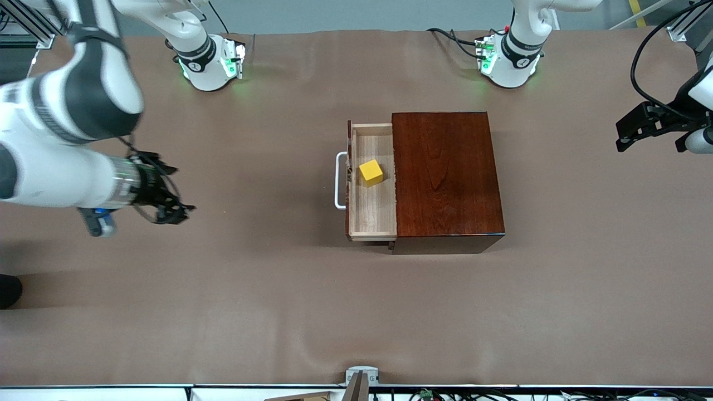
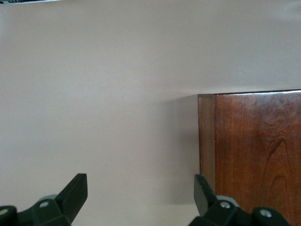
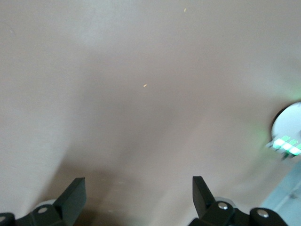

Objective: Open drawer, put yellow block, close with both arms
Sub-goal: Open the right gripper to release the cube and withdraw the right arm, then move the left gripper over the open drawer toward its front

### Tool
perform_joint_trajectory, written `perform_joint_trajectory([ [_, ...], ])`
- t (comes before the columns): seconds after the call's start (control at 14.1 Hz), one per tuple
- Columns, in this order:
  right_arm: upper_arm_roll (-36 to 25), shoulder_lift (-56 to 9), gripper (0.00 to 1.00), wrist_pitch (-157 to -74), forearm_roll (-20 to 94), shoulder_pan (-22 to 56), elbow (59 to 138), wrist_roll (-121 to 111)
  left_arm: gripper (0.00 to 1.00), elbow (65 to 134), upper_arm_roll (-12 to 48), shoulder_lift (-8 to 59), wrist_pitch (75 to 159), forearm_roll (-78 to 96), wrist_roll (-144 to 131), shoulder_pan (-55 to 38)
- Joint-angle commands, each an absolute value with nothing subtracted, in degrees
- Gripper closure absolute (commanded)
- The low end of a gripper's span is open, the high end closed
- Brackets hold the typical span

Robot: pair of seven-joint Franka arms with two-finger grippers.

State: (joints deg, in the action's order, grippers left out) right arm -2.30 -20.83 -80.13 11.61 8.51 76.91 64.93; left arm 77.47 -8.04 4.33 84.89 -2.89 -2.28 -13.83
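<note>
You are seeing the yellow block (image 1: 371, 172) lying in the open drawer (image 1: 372, 211), well apart from both grippers' fingers; the left gripper (image 2: 141, 197) and right gripper (image 3: 138, 195) are hovering wide open, empty, over bare table (image 1: 267, 289).

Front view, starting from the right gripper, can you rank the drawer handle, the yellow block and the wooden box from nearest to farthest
From the right gripper, over bare table toward the right arm's end:
1. Drawer handle, on the drawer front facing that gripper.
2. Yellow block, inside the open drawer.
3. Wooden box, toward the left arm's end.
</note>
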Motion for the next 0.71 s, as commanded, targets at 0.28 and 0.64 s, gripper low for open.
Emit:
perform_joint_trajectory([
  [0.28, -1.23, -15.30, 0.00, -74.81, 3.80, 3.52, 76.29, 38.10, 0.00, 77.52, -7.82, 3.52, 82.97, -1.93, -1.41, -13.88],
  [0.64, -1.14, -12.31, 0.00, -73.74, 0.53, 1.77, 76.73, 19.83, 0.00, 77.26, -7.82, 3.87, 83.06, -2.02, -1.41, -13.89],
])
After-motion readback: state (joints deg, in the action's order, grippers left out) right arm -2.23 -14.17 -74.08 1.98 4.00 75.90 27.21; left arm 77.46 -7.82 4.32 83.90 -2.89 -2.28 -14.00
